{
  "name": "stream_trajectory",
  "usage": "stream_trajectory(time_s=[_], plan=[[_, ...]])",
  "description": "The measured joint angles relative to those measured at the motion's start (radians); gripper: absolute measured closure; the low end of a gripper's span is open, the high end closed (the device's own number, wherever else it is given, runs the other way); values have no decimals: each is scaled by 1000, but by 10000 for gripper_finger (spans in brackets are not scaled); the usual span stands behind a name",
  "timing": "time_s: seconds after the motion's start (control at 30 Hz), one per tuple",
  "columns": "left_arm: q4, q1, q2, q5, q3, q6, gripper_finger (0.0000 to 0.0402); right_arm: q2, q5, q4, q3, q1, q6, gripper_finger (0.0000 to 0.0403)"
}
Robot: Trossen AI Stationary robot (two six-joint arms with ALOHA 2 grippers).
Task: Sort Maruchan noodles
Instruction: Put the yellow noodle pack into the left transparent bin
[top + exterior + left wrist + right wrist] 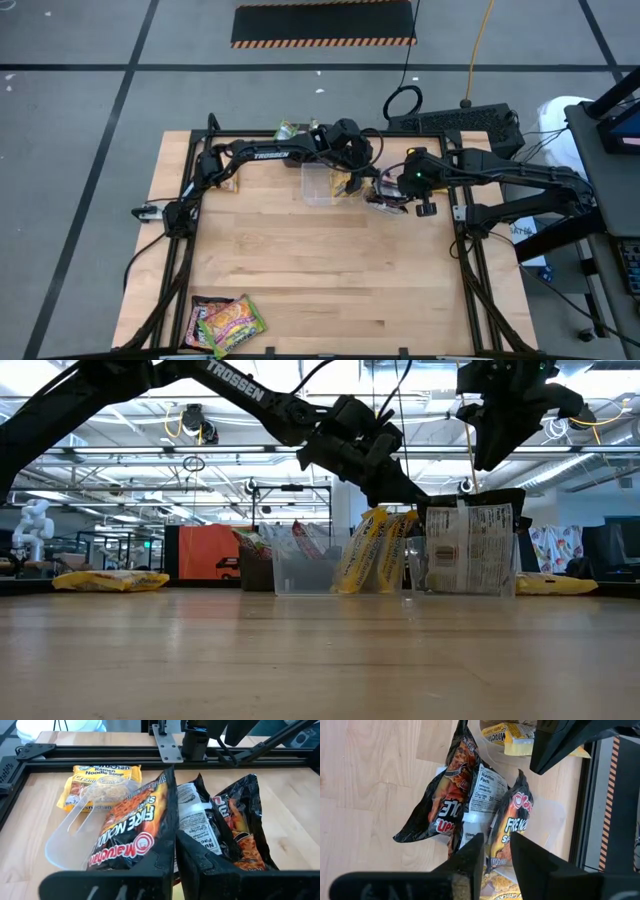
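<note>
Three dark brown-black Maruchan packets (220,820) stand on edge in a clear tub (465,575) at the table's far right. A second clear tub (320,185) to its left holds yellow packets (372,550), also on edge. My left gripper (175,852) reaches in from the left and is shut just short of the nearest black "Fire" packet (132,832). My right gripper (495,852) hangs open just above the black packets (470,800), touching nothing. It shows high up in the low view (510,420). My left gripper has nothing between its two fingers, close to the black "Fire" packet. The fingers slant down at it from above and from the table's left (405,485). The packet stands upright, its lower part in the clear tub among the other black packets.
Several green-edged and pink packets (225,322) lie at the table's near left corner. More packets (290,130) lie at the far edge. A yellow packet (102,782) lies flat behind the tub. A black metal frame (470,260) runs along the table's sides, and a keyboard (460,122) sits beyond the far edge.
</note>
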Motion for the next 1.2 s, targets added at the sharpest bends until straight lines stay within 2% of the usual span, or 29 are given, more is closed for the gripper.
stream_trajectory(time_s=[0.23,0.33,0.5,0.63,0.9,1.03,1.2], plan=[[5,1,0,-2,0,19,381,0,10,0,0,0,-1,313],[-3,2,-10,-1,0,19,380,0,64,3,0,0,-4,313],[-64,2,-92,-1,0,63,380,0,111,13,0,0,-9,313],[-237,2,-189,-25,0,139,380,0,108,1,0,0,-4,314],[-677,-14,-374,-174,0,256,380,-2,102,-130,0,1,23,314],[-822,-25,-453,-212,0,227,380,1,101,-220,-1,8,89,314],[-922,-33,-539,-218,0,176,380,7,73,-224,-17,10,206,314]])
